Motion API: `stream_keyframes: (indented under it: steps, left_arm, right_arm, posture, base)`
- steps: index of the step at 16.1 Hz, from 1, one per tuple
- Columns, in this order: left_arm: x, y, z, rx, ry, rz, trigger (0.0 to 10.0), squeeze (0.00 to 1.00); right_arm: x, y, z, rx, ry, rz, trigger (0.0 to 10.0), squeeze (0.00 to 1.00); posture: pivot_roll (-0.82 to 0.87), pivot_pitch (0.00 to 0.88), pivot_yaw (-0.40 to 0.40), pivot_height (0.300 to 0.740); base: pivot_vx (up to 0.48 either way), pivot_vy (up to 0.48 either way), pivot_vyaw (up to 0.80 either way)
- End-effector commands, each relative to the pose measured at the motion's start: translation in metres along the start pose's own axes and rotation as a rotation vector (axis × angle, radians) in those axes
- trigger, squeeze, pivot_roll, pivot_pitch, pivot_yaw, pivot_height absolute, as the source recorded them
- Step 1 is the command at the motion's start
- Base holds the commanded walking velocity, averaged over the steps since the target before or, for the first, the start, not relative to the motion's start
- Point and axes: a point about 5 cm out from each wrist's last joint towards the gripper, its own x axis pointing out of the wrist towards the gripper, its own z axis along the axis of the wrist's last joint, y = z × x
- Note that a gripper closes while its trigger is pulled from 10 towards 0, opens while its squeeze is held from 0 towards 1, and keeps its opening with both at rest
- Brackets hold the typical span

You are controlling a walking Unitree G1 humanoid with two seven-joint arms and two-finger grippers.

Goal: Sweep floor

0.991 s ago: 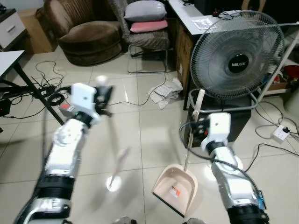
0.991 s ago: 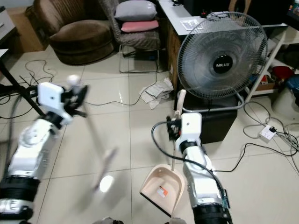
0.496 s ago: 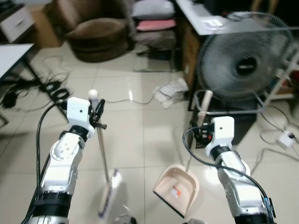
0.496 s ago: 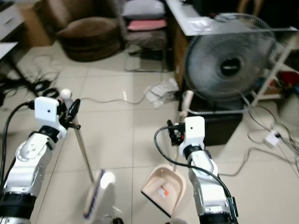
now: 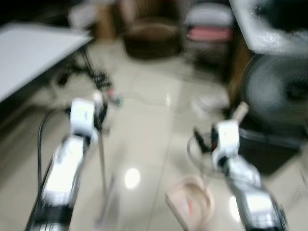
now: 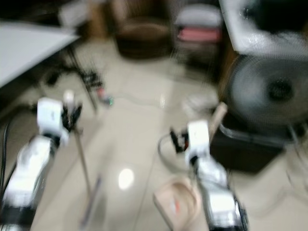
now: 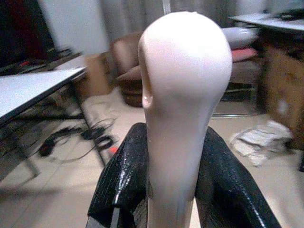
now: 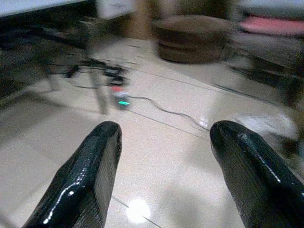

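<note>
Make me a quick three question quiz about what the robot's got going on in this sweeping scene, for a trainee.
1. True or false: the left pincer is shut on the white broom handle.
2. Which pale thing lies on the floor beside the right arm? A) dustpan B) bucket C) folded towel
3. Fill in: the big round appliance on the robot's right is a ____.

Key: 1 true; 2 A; 3 fan.
</note>
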Motion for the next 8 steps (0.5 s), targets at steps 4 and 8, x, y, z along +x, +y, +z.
stream_keyframes:
  steps: [4, 8]
  left_arm:
    - [0.004, 0.000, 0.012, 0.025, -0.043, 0.004, 10.0, 0.00]
    - [0.009, -0.001, 0.012, 0.015, -0.033, 0.031, 10.0, 0.00]
  right_arm:
    - [-0.003, -0.007, 0.000, 0.003, 0.017, -0.032, 10.0, 0.00]
    - [-0.002, -0.013, 0.000, -0.039, 0.009, -0.086, 10.0, 0.00]
  posture:
    - [-0.17, 0.000, 0.075, 0.740]
    - [-0.18, 0.000, 0.077, 0.740]
  base:
    - [0.000, -0.370, 0.00]
    - [0.000, -0.179, 0.00]
